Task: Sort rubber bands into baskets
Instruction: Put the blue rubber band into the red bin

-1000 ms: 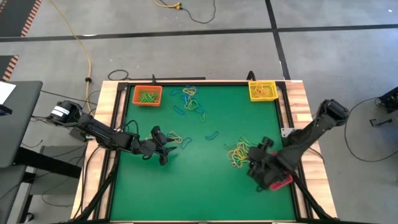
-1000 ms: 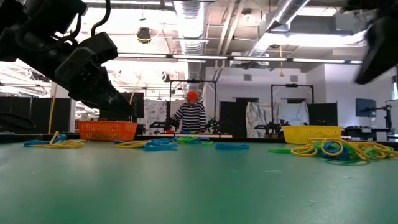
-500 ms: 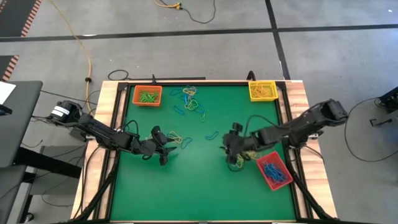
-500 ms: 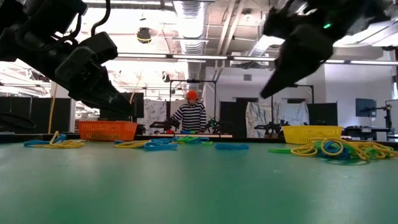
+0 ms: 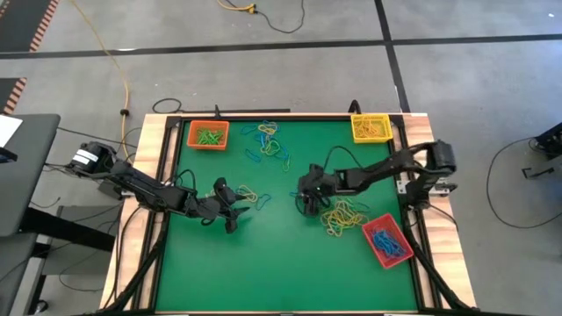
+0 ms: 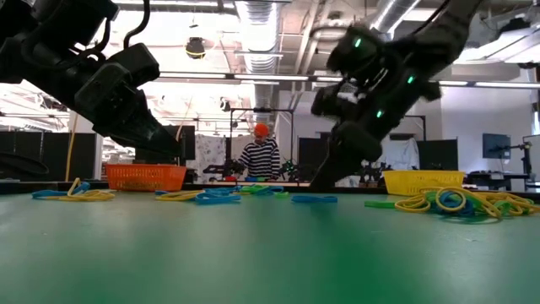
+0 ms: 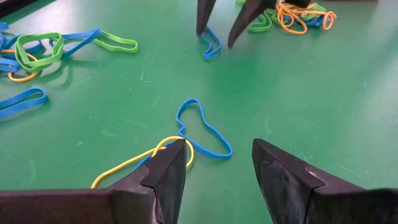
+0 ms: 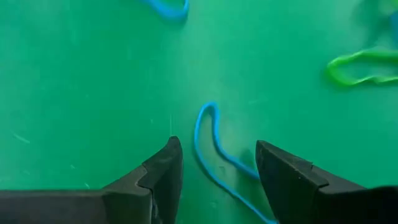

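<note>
**Right gripper over lone blue band**

Right gripper (image 8: 214,168), fingers spread and empty, sits directly above a blue rubber band (image 8: 214,146) mid-table; band's long axis runs away between the fingers. Left gripper (image 5: 230,206), also spread, waits farther off. Red basket (image 5: 384,240) lies near the right edge.

Right gripper (image 5: 305,198) now away from the red basket (image 5: 385,240), over a lone blue rubber band (image 8: 214,144) mid-table.

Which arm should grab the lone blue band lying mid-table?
Right. The right gripper hangs open directly over that blue band, which lies between its fingers; the left gripper sits farther off, by a yellow-and-blue pair.
</note>
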